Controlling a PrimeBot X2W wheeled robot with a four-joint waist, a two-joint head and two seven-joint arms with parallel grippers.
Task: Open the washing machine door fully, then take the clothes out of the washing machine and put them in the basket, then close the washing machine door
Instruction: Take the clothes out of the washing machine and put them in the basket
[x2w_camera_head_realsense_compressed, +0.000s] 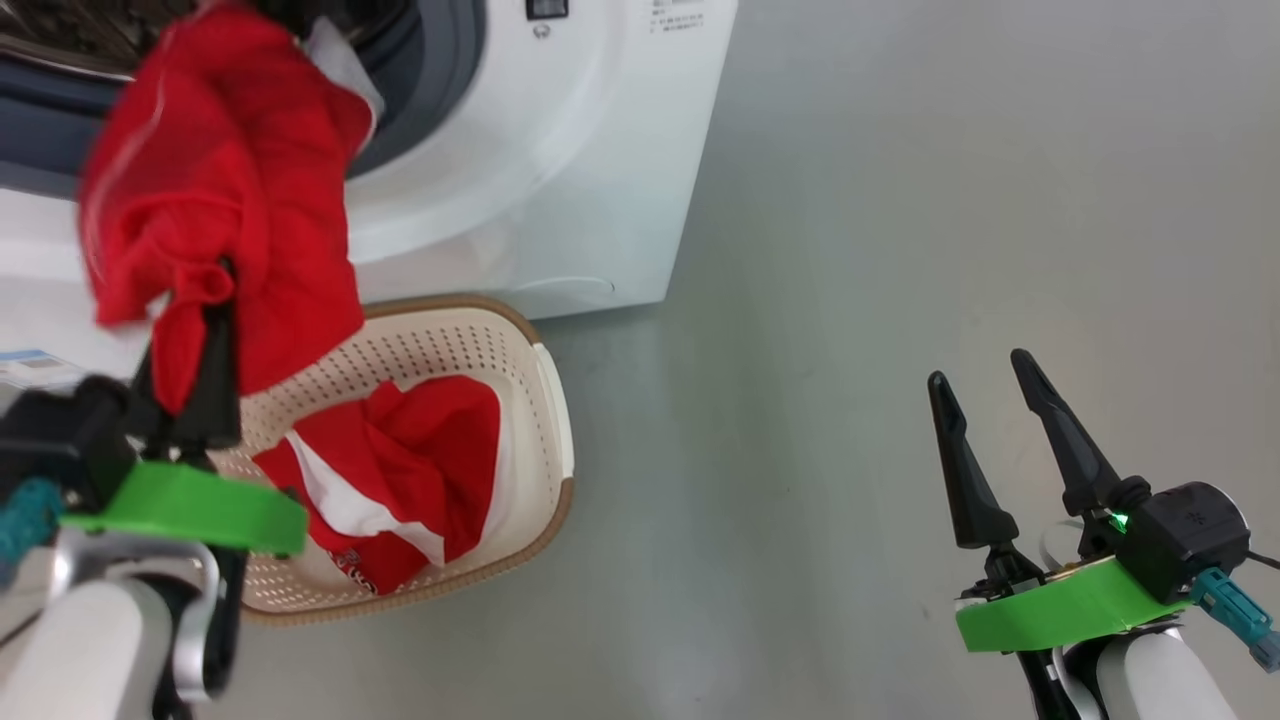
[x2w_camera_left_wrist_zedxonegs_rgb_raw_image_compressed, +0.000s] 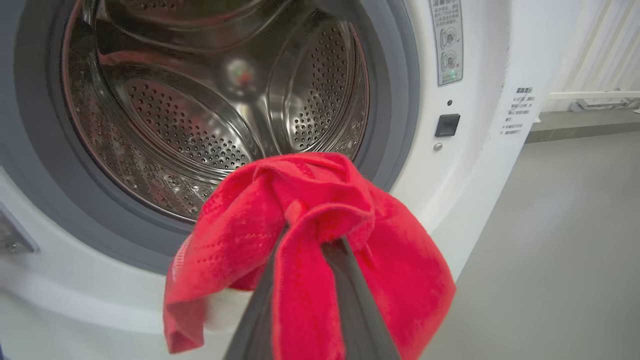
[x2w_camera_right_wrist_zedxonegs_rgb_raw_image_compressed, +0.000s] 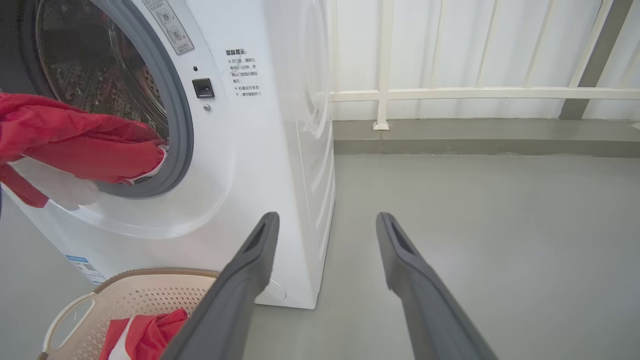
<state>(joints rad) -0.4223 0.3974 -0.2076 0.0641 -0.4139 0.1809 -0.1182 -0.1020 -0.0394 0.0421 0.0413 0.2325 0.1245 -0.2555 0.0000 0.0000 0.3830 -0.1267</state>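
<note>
In the head view, the washing machine (x2w_camera_head_realsense_compressed: 560, 150) stood at the upper left with its round opening uncovered. The left jaws were clamped on a red garment (x2w_camera_head_realsense_compressed: 220, 180), which hung bunched just outside that opening. The basket (x2w_camera_head_realsense_compressed: 555, 400) sat on the grey floor (x2w_camera_head_realsense_compressed: 900, 250) right in front of the machine's base; whether it touched the base could not be told. A second red garment (x2w_camera_head_realsense_compressed: 400, 460) with white trim lay crumpled inside it. The right jaws stood spread wide with nothing between them, well to the right of the washing machine, above bare floor. In the left wrist view, the two dark fingers (x2w_camera_left_wrist_zedxonegs_rgb_raw_image_compressed: 360, 300) pinched a fold of the red garment, which draped over them in front of the lower edge of the machine's grey rubber ring (x2w_camera_left_wrist_zedxonegs_rgb_raw_image_compressed: 395, 100). The perforated steel drum (x2w_camera_left_wrist_zedxonegs_rgb_raw_image_compressed: 200, 130) gleamed behind it. In the right wrist view, the parted fingers (x2w_camera_right_wrist_zedxonegs_rgb_raw_image_compressed: 250, 280) pointed past the machine's front corner. The held garment hung across the opening, and the basket stood low before the machine's front with the second garment in it. A white railing (x2w_camera_right_wrist_zedxonegs_rgb_raw_image_compressed: 450, 93) ran beyond the machine's side.
</note>
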